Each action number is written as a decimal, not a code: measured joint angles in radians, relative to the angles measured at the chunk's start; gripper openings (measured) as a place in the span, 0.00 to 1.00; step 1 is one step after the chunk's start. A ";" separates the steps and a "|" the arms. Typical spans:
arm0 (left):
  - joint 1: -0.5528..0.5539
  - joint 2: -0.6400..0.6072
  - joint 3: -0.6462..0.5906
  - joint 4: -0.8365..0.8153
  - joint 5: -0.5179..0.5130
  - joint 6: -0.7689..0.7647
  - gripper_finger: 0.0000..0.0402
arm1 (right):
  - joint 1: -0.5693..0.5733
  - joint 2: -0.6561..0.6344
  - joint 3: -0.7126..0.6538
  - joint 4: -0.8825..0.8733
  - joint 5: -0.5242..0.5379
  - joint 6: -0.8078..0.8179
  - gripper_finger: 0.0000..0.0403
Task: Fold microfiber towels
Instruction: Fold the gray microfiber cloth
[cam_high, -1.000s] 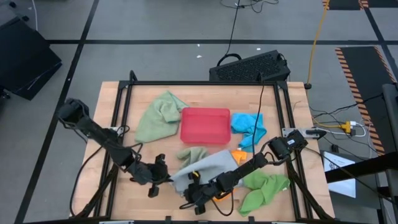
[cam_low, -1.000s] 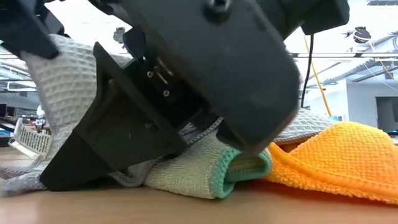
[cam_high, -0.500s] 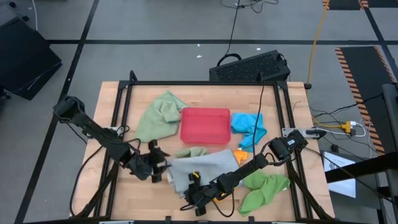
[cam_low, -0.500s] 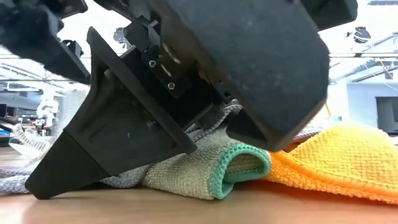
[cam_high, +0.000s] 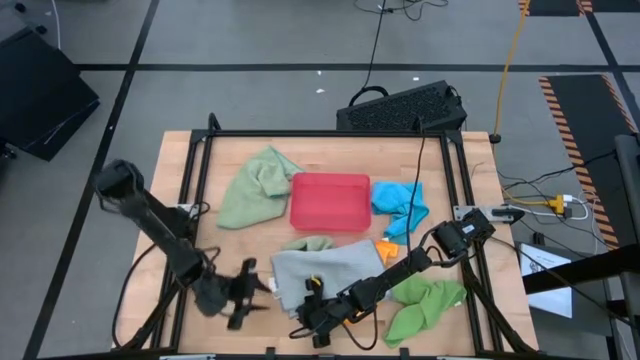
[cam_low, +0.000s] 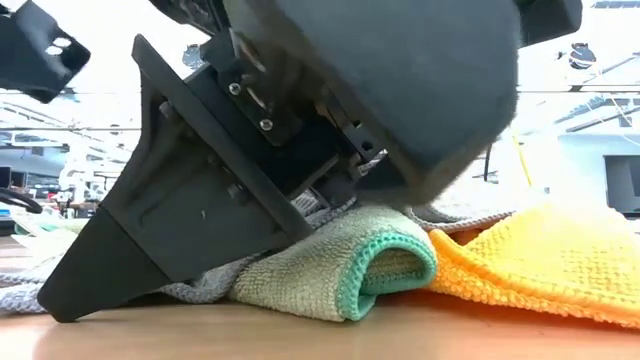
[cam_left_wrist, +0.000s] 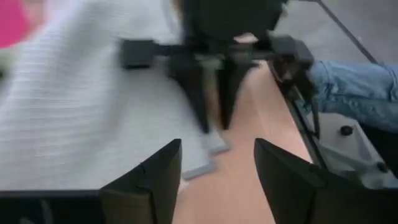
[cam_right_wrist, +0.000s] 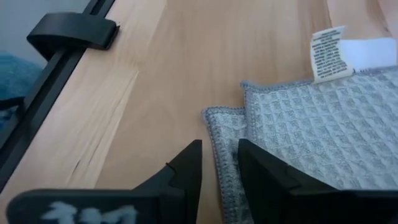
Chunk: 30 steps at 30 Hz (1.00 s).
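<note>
- Nearest the front edge of the wooden table (cam_high: 180, 180), at the lower middle of the high view, the right gripper (cam_high: 312, 318) sits low over the front edge of the grey-blue waffle-weave microfiber towel (cam_high: 325, 270). Its fingers stand a narrow gap apart over the towel's hemmed corner in the right wrist view, and nothing is pinched between them.
- That grey-blue towel lies spread fairly flat, doubled at its front corner so two stitched edges show one over the other (cam_right_wrist: 249, 118), with a white care label (cam_right_wrist: 327, 55) sticking out at one edge.
- At lower left of the high view, the left gripper (cam_high: 242, 295) hangs just beside the towel's left edge, off the cloth, its fingers wide apart and holding nothing.
- At lower right, a bright green plush towel (cam_high: 425, 305) lies crumpled in a heap.
- An orange plush towel (cam_high: 385, 250) peeks out at the grey-blue towel's right edge; in the low view it lies folded beside a sage green towel with a teal hem (cam_low: 340, 275).
- That sage green towel (cam_high: 310, 245) lies bunched just behind the grey-blue one.
- A rigid red rectangular tray (cam_high: 330, 202) sits at the table's middle.
- To its right lies a crumpled bright blue towel (cam_high: 400, 205); to its left, a second sage green towel (cam_high: 255, 185) in loose folds.
</note>
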 joint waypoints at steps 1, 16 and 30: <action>-0.012 0.039 0.000 0.041 -0.008 0.011 0.48 | 0.004 -0.002 0.000 -0.002 0.006 0.005 0.24; 0.007 0.416 0.227 -0.026 -0.033 0.179 0.46 | 0.075 -0.029 0.000 -0.016 0.143 0.118 0.24; 0.009 0.407 0.232 -0.079 -0.036 0.153 0.26 | 0.101 -0.029 0.000 0.061 0.237 0.132 0.25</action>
